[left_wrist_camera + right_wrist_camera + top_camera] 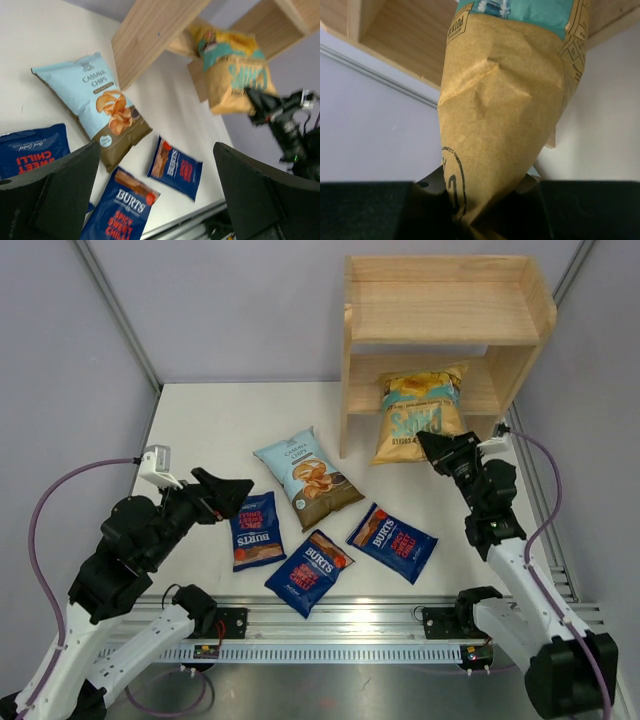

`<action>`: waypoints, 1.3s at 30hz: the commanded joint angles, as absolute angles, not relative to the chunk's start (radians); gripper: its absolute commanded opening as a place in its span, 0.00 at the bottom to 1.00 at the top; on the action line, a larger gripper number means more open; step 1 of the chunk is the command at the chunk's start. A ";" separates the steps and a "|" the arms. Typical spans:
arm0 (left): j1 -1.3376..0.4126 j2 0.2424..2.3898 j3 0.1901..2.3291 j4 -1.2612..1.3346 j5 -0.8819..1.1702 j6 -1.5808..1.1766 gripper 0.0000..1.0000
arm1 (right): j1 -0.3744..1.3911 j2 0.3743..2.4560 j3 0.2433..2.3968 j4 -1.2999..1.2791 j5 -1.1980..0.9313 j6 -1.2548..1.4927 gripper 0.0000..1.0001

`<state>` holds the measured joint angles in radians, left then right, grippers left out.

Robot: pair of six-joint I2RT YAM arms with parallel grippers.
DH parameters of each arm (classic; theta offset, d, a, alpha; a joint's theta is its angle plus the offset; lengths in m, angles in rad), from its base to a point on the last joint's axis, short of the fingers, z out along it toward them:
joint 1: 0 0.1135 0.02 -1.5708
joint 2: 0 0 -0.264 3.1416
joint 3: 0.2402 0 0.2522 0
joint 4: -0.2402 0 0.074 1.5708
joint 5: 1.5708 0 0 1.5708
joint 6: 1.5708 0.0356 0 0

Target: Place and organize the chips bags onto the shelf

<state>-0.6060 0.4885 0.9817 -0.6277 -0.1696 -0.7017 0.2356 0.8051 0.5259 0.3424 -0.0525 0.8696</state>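
Upper right, right gripper [430, 443] clamped on golden-yellow bag [418, 415], lettering perhaps "CHIPS", left gripper [157, 170] wide open, empty, near "BURTS" bags [257, 530], "CASSAVA CHIPS" bag [308, 478]

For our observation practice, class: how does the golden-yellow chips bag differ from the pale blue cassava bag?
The golden-yellow bag is pinched at its near end by the right gripper; the pale blue bag is untouched. The yellow bag reaches into the shelf, lower tier; the blue one lies flat on the table. Both are larger than the dark blue packets.
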 commanded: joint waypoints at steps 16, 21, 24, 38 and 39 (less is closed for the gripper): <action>-0.606 0.449 1.000 -0.773 -0.025 -0.420 0.99 | -0.210 1.354 0.887 0.479 -0.600 1.150 0.41; -0.606 0.440 0.963 -0.772 -0.032 -0.388 0.99 | -0.236 1.370 0.876 0.465 -0.552 1.193 0.56; -0.606 0.427 0.939 -0.762 -0.046 -0.385 0.99 | -0.236 1.344 0.836 0.482 -0.538 1.242 0.61; -0.606 0.391 0.861 -0.732 -0.055 -0.385 0.99 | -0.247 1.319 0.831 0.466 -0.471 1.339 0.27; -0.606 0.388 0.858 -0.730 -0.052 -0.385 0.99 | -0.253 1.337 0.851 0.465 -0.480 1.339 0.27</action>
